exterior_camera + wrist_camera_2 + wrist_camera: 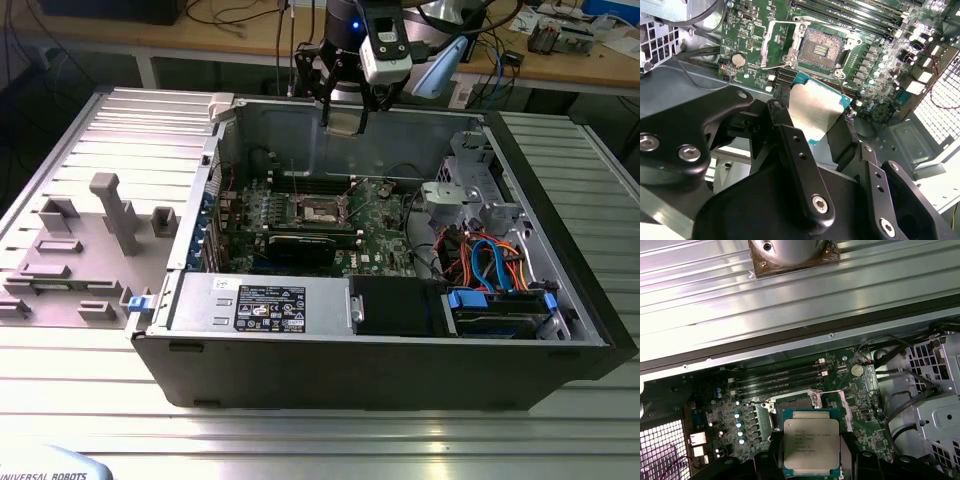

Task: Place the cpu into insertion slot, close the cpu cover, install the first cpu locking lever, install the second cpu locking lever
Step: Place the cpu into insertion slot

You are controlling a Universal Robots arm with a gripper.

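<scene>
My gripper hangs above the back wall of the open computer case, shut on the cpu. The cpu is a flat square chip with a silvery top on a green-edged board, pinched at two opposite edges by black fingers. Below it on the motherboard lies the insertion slot, bare, with its pin field showing. The cpu cover, a thin silvery frame, stands swung open beside the socket. A thin wire lever sticks out next to it.
A long black card lies just in front of the socket. A power supply and a drive bay with blue and orange cables line the near side. A grey fixture plate sits at the exterior view's left.
</scene>
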